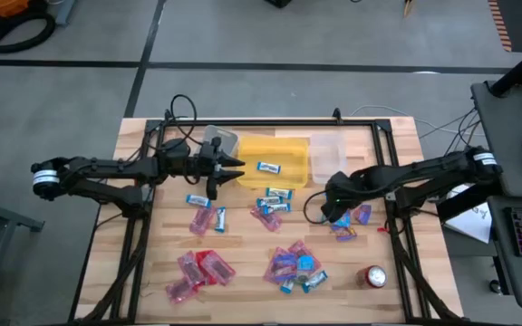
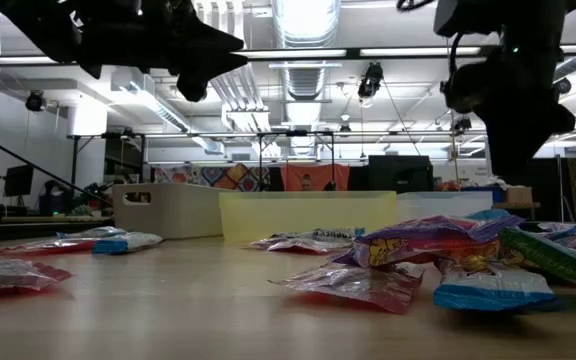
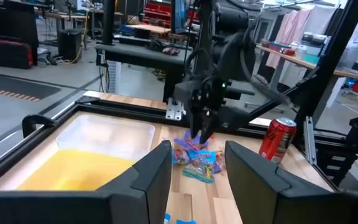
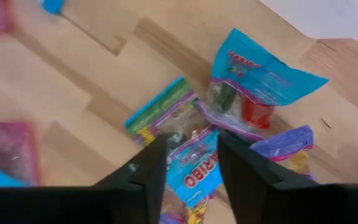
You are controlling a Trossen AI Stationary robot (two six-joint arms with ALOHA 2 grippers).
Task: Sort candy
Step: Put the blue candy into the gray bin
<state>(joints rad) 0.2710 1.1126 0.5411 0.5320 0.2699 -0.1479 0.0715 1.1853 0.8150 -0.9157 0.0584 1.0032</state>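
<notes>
The left pincer point(image 1: 239, 169) hangs over the near edge of the yellow bin point(image 1: 273, 160) at about eleven o'clock from the middle of the wooden surface point(image 1: 243, 263), its fingers spread apart with nothing between them. One blue-and-white candy point(image 1: 267, 167) lies inside that yellow bin. Just beside the bin toward three o'clock stands a clear bin point(image 1: 327, 155), and toward nine o'clock a grey-white bin point(image 1: 218, 142). The right pincer point(image 4: 191, 163) points down at a small heap of blue-purple candy bags point(image 1: 350, 220) at about three o'clock; its fingers stand parted just over a blue bag, and I cannot tell whether they touch it. More candy is scattered over the surface: blue-and-white pieces point(image 1: 275, 201) near the middle, red-pink pieces point(image 1: 198, 271) at seven o'clock, a mixed pile point(image 1: 294, 266) at five o'clock. A red and silver can point(image 1: 373, 276) stands at the four o'clock corner.
</notes>
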